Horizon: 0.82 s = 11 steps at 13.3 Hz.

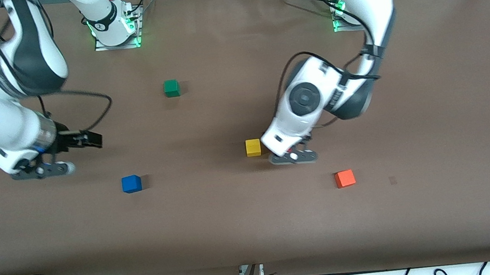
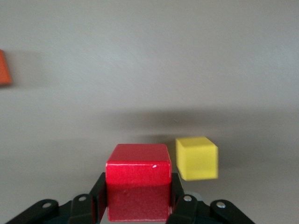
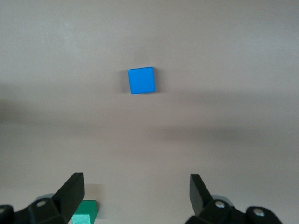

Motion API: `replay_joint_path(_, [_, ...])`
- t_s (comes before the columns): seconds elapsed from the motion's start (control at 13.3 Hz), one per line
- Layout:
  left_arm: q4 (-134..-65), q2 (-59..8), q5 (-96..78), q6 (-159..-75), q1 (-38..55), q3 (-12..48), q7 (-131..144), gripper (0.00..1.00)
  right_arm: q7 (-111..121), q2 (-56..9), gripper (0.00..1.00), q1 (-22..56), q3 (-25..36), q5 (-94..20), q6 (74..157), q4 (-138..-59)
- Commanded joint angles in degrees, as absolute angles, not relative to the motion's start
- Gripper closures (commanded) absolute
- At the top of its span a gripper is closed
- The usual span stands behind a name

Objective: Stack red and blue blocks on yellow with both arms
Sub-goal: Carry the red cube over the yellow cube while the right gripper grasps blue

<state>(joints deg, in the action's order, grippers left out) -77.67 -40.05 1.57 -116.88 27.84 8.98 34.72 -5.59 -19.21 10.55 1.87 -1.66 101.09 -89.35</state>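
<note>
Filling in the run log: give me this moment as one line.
left tool: shut on red block, beside yellow block | right tool: open, over table | blue block: on table, untouched

The red cube (image 2: 138, 179) looks glossy and smooth; the bench (image 1: 254, 227) is matt brown; both arms wear glossy white shells.

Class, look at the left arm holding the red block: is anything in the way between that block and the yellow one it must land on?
Nothing visible is. The left end effector grips the red block right beside the yellow block, whose top is bare. The orange block sits apart, nearer the front camera.
</note>
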Motion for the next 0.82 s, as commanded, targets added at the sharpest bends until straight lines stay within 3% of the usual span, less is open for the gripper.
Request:
replay_joint_path(0.0, [-72.35,-44.28,2.37,-115.84,32.23,7.82,37.52,0.98,-3.61,-22.57,0.00,11.43,1.93,-2.64,107.01,-90.08])
replay_joint_path(0.38, [-69.54,-47.81,2.37,-115.84,38.14,5.46,40.25,0.98,0.24,-33.03,0.00,11.25,1.93,-2.37,121.09,-89.91])
replay_joint_path(0.75, [-64.34,-51.76,2.37,-116.01,38.32,3.87,40.34,0.96,1.76,-40.15,0.00,10.63,1.93,-3.07,130.77,-90.26])
